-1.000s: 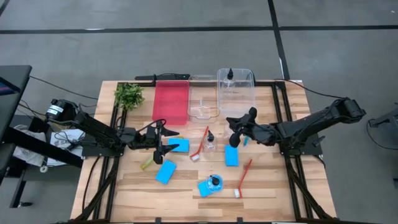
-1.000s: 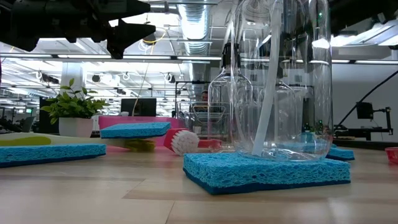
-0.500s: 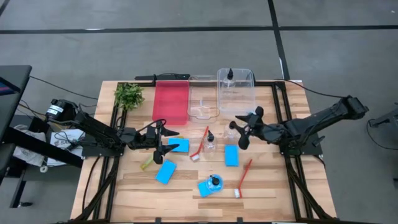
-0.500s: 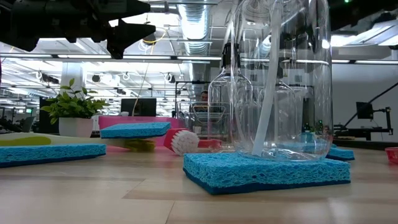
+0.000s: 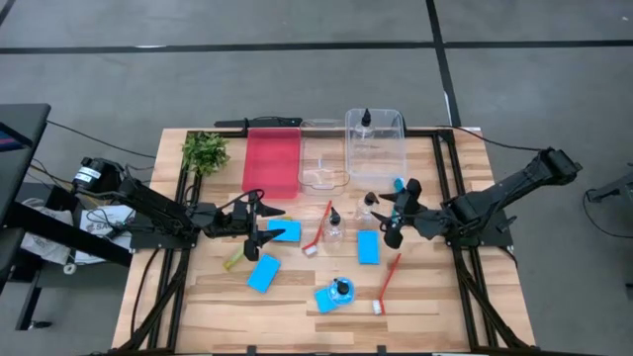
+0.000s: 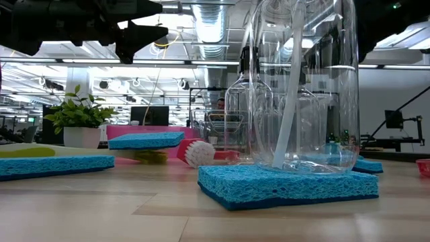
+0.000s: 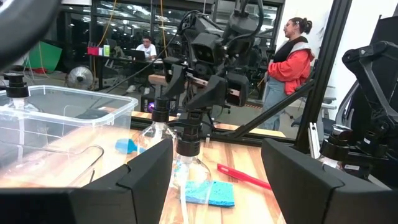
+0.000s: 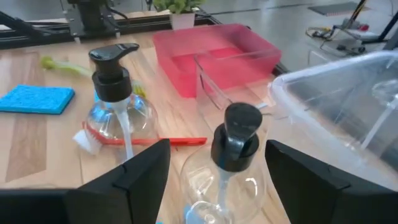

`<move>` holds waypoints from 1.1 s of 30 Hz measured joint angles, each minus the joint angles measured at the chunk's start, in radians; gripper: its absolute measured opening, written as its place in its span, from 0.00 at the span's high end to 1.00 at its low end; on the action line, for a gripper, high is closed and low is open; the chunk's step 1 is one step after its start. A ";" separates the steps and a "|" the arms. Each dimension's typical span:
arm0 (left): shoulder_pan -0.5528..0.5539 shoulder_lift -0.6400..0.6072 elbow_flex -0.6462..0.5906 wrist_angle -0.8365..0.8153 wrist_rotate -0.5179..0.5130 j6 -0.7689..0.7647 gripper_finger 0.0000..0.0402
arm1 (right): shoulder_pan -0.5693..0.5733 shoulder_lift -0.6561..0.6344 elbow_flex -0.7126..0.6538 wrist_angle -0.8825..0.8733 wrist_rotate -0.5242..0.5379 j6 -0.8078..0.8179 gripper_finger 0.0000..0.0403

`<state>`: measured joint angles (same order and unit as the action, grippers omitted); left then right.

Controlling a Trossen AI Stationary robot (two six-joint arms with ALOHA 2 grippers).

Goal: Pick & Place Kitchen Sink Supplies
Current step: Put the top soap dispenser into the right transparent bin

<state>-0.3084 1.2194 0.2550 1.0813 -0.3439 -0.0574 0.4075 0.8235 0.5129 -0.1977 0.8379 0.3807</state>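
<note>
While the left gripper (image 5: 259, 225) hovers beside a sponge (image 5: 285, 230) at the table's left-middle, fingers spread wide and holding nothing, I judge it to be the waiting arm.

Moving across, a red brush (image 5: 318, 229) lies just left of two bottles. The first bottle (image 5: 334, 220) stands next to the brush. The second bottle (image 5: 370, 206) is the one I'm after, standing near the front of the clear bin (image 5: 376, 148).

My right gripper (image 5: 394, 213) sits just to that bottle's right, fingers wide apart and empty. In the right wrist view the bottle's black cap (image 8: 236, 134) shows between the two fingers, slightly nearer one side.

To do this well, I'd centre the neck between the fingers first, then move forward until the pads flank the neck just under the cap. Clear plastic looks slippery and light, so I'd close slowly and squarely. A skewed squeeze could tip it into its neighbour, which is close by. Then I'd lift straight up before swinging toward the bin, to get over its rim.
</note>
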 joint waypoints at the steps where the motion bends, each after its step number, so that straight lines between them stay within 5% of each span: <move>1: 0.000 0.000 0.000 0.000 0.000 0.000 0.38 | 0.000 0.011 0.000 -0.001 0.000 0.011 0.36; 16: 0.000 0.000 0.000 0.000 0.000 0.000 0.38 | -0.005 0.280 0.000 0.197 0.185 0.015 0.36; 33: 0.000 0.000 0.000 0.000 0.000 0.000 0.38 | -0.098 0.287 0.000 0.314 0.187 0.005 0.36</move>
<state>-0.3084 1.2194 0.2550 1.0813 -0.3439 -0.0574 0.3093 1.1107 0.5129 0.1165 1.0252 0.3859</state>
